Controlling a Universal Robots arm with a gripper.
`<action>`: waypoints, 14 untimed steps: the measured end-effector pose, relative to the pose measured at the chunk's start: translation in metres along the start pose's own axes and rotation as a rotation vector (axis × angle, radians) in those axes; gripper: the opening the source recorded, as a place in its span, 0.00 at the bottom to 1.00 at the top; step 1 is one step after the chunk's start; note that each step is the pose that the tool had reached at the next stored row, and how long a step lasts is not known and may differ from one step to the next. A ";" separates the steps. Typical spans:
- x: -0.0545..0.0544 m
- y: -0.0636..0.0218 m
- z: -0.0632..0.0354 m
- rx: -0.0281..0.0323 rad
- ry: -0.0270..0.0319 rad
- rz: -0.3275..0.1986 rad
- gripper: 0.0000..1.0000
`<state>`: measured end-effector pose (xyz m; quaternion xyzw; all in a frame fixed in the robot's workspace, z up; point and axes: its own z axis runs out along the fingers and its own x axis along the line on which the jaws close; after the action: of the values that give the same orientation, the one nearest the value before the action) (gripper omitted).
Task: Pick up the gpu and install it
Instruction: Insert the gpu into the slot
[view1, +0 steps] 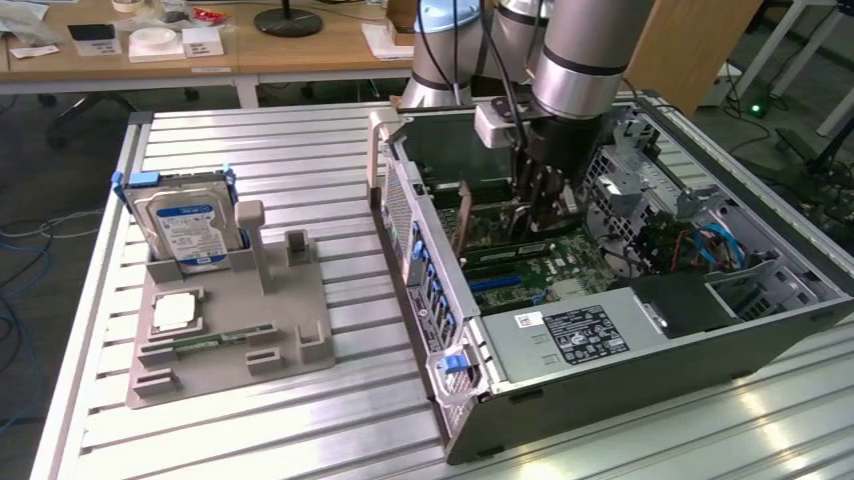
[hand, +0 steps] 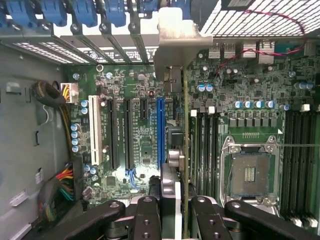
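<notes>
On the exterior view's left you have one gray fixture tray (view1: 227, 330) on the slatted surface (view1: 294, 160), carrying one hard drive (view1: 187, 225), one processor chip (view1: 175, 312) and one green memory stick (view1: 214, 342). To the right stands one open computer case (view1: 627, 290), where your tool (view1: 545, 215) reaches down over the motherboard (hand: 145, 145). In the wrist view the tool (hand: 176, 202) is clamped on the gpu (hand: 176, 150), held edge-on with its silver bracket (hand: 175, 50) toward the case's rear slots, just beside the blue expansion slot (hand: 160, 132). I'd judge misalignment the main risk: a tilted card could jam, scrape neighbouring parts or slip from the fingers.
</notes>
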<state>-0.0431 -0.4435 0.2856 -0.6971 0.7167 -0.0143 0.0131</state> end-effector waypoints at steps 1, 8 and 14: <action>0.000 0.0001 0.0012 0.0000 -0.0001 0.000 0.28; 0.004 0.0035 0.0072 -0.0001 -0.0016 0.000 0.28; 0.009 0.0041 0.0101 0.0000 -0.0015 0.000 0.28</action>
<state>-0.0471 -0.4527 0.2754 -0.6972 0.7166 -0.0138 0.0136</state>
